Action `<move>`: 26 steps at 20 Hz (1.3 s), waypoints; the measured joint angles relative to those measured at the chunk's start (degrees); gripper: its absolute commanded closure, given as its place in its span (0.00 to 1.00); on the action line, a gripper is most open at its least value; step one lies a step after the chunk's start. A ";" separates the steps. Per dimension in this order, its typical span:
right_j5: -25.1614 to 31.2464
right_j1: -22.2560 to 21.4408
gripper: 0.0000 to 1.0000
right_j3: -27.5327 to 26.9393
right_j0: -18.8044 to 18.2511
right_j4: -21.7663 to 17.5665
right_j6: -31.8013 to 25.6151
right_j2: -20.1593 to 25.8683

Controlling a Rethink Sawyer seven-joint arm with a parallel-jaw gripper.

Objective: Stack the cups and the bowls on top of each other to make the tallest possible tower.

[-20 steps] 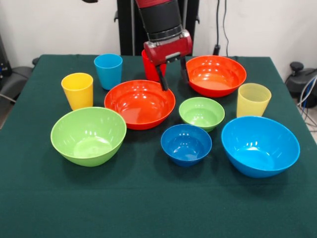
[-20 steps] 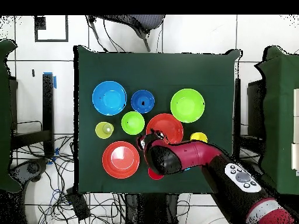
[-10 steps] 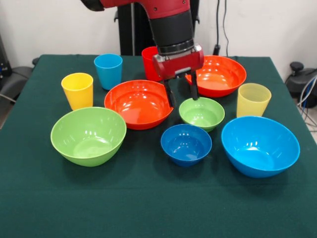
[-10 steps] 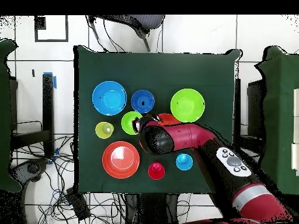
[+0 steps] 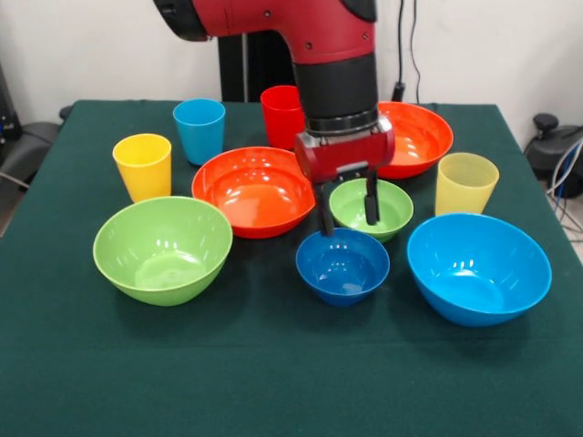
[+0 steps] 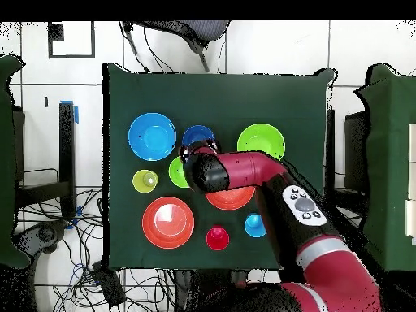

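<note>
My gripper [image 5: 349, 225] is open and empty, its fingers hanging over the near rim of the small green bowl [image 5: 393, 208], just above the small dark blue bowl [image 5: 342, 268]. From overhead the gripper [image 6: 195, 156] sits between the small green bowl [image 6: 176, 173] and the dark blue bowl [image 6: 197, 136]. Left of it are an orange-red bowl [image 5: 248, 191] and the big green bowl [image 5: 162, 248]. The big blue bowl [image 5: 477, 267] is right. A second orange-red bowl [image 5: 421, 137] stands behind. Yellow [image 5: 142, 166], light blue [image 5: 199, 129], red [image 5: 280, 115] and pale yellow [image 5: 465, 182] cups stand singly. No tower is in view.
Everything stands on a dark green tablecloth [image 5: 273, 373], with bare cloth along its near side. In the overhead view the arm [image 6: 268, 183] crosses one orange-red bowl [image 6: 230, 197] and hides the yellow cup. Cables lie on the floor around the table.
The gripper has come forward from beside the red cup, past the orange-red bowls, to above the small green and dark blue bowls. It has stayed open. Nothing on the table moved.
</note>
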 measured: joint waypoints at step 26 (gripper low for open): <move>-10.11 10.28 0.00 -2.30 -4.44 0.11 0.00 5.27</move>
